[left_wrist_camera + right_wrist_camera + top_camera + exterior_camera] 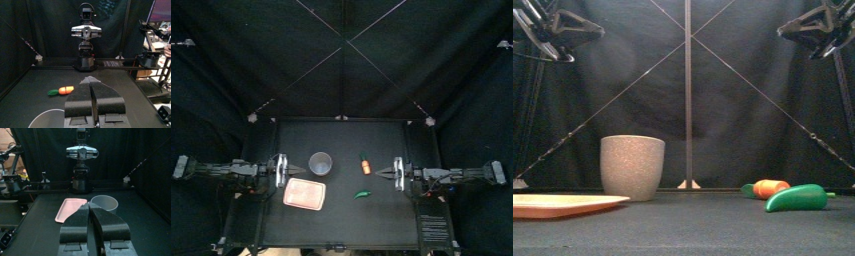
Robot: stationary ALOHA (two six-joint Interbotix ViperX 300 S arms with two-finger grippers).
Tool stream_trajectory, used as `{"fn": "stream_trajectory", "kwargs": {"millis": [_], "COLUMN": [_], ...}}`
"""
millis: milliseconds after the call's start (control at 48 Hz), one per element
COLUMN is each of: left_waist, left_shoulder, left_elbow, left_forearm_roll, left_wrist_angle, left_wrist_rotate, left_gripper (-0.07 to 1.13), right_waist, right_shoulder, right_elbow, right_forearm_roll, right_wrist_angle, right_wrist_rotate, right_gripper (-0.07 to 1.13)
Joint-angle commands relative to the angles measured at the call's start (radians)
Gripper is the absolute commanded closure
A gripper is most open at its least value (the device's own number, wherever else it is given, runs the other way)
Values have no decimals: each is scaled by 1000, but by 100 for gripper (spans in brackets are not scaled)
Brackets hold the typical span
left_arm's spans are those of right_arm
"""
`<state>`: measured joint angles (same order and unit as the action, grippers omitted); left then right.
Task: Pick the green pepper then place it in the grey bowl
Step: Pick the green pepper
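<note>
Tray (553,205) foremost; left claw (92,82), right claw (89,208) high

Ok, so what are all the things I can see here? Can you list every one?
grey cup: one, grey and speckled, standing upright left of the middle, behind the tray.
pink tray: one, pink, flat on the table left of the middle, nearer the front.
green pepper: one, green, lying right of the tray and not touching it.
orange toy: one, orange with a green end, lying behind the pepper, right of the cup.
table: one, black, under everything.
left gripper: one, black, shut and holding nothing, by the table's left edge.
right gripper: one, black, shut and holding nothing, by the table's right edge.
</note>
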<state>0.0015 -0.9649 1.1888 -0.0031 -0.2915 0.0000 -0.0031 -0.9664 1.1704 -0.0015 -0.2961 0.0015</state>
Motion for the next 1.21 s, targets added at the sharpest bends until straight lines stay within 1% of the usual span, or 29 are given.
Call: {"fn": "stream_trajectory", "kwargs": {"millis": [21,83,188,333,438,500,604,708,792,812,854,958,1208], "left_waist": [5,6,6,15,21,32,67,92,100,101,103,107,115], "left_shoulder": [6,6,6,6,6,5,5,6,6,6,6,6,6], "left_elbow": [-48,-57,-81,-104,-101,-95,-86,-86,-86,-86,-86,-86,-78], "left_forearm_roll": [2,2,2,2,0,0,0,0,0,0,0,0,0], "left_wrist_angle": [57,95,179,285,314,319,319,319,319,319,321,319,314], "left_wrist_rotate": [2,2,2,2,2,3,3,2,2,2,2,-2,0], "left_gripper": [108,107,106,106,106,106,106,106,106,106,106,106,106], "right_waist": [0,-8,-26,-26,-21,-5,35,55,61,61,66,77,156], "right_shoulder": [25,40,64,91,107,123,156,198,238,249,267,319,517], "right_elbow": [-11,-18,-34,-48,-49,-51,-54,-54,-54,-54,-55,-55,-64], "right_forearm_roll": [38,89,146,164,163,169,186,210,238,249,275,307,291], "right_wrist_angle": [17,71,164,236,235,235,232,218,201,201,199,196,196], "right_wrist_rotate": [25,49,69,94,100,103,112,118,121,121,118,118,115], "right_gripper": [94,94,94,93,86,76,50,23,4,2,-1,0,1]}}
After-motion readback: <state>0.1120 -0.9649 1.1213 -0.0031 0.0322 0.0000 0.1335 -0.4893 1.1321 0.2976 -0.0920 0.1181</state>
